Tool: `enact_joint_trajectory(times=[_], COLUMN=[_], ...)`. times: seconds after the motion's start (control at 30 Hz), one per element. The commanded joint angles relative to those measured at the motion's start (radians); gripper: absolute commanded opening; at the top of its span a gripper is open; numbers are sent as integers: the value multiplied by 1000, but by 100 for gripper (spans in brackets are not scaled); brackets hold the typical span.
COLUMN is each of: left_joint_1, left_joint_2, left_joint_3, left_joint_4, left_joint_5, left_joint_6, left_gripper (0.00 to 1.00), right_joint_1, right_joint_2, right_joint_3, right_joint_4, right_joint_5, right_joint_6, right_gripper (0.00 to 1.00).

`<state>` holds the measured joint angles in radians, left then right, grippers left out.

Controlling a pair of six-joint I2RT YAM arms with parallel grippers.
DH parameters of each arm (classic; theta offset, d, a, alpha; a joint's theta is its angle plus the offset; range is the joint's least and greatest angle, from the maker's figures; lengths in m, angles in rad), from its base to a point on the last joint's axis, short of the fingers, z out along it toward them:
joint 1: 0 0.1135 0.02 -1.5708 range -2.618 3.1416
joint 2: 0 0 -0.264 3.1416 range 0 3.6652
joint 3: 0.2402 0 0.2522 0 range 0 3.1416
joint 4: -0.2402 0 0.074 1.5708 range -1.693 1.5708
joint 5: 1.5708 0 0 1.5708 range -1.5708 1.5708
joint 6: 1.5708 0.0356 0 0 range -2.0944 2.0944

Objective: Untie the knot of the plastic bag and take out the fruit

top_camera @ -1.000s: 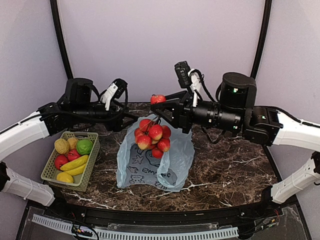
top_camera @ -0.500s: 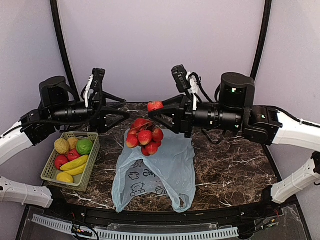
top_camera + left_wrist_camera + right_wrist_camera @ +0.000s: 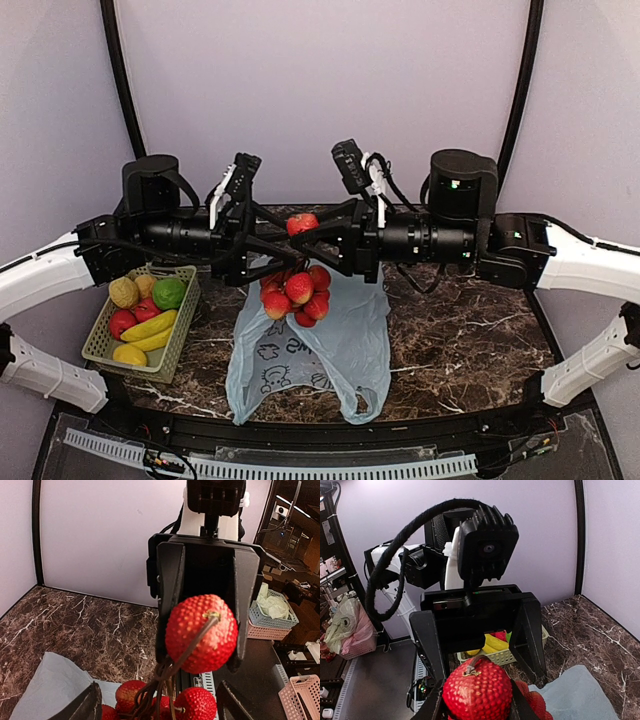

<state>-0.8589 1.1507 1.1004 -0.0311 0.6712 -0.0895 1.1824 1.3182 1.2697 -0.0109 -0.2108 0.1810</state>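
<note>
The right gripper (image 3: 476, 702) has its jaws closed on the top red fruit (image 3: 477, 690), a round one with a bumpy skin, and holds it high above the desk (image 3: 470, 340). From this fruit thin brown stems (image 3: 186, 644) go down to the bunch of small red fruits (image 3: 298, 290), which hangs in the air over the plastic bag (image 3: 335, 335). The bag lies flat and crinkled in the middle of the dark marble desk, with a faint dark print on its near half, and the bunch does not touch it. The left gripper (image 3: 159, 706) faces the right one from the opposite side. Its jaws stand wide and hold nothing; the top red fruit is just in front of them, and some fruits of the bunch show low between its two fingertips (image 3: 87, 706). At the left edge of the desk stands a pale green basket (image 3: 98, 340), well apart from the bag, with one green fruit (image 3: 168, 293), yellow bananas (image 3: 150, 328) and red apples (image 3: 122, 322) inside it.
</note>
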Motion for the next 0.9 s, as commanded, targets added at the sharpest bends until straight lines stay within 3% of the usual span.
enact_joint_trajectory(times=[0.0, 0.87], left_joint_1=[-13, -25], left_joint_2=[24, 102], left_joint_3=[39, 56], left_joint_4=[27, 7], left_joint_5=[4, 28], left_joint_6=[16, 44], left_gripper=[76, 29], right_joint_1=[-7, -19], right_joint_2=[-2, 21], right_joint_3=[28, 42], right_joint_4=[45, 28], right_joint_5=[-18, 13], right_joint_6=[12, 42], right_gripper=[6, 5])
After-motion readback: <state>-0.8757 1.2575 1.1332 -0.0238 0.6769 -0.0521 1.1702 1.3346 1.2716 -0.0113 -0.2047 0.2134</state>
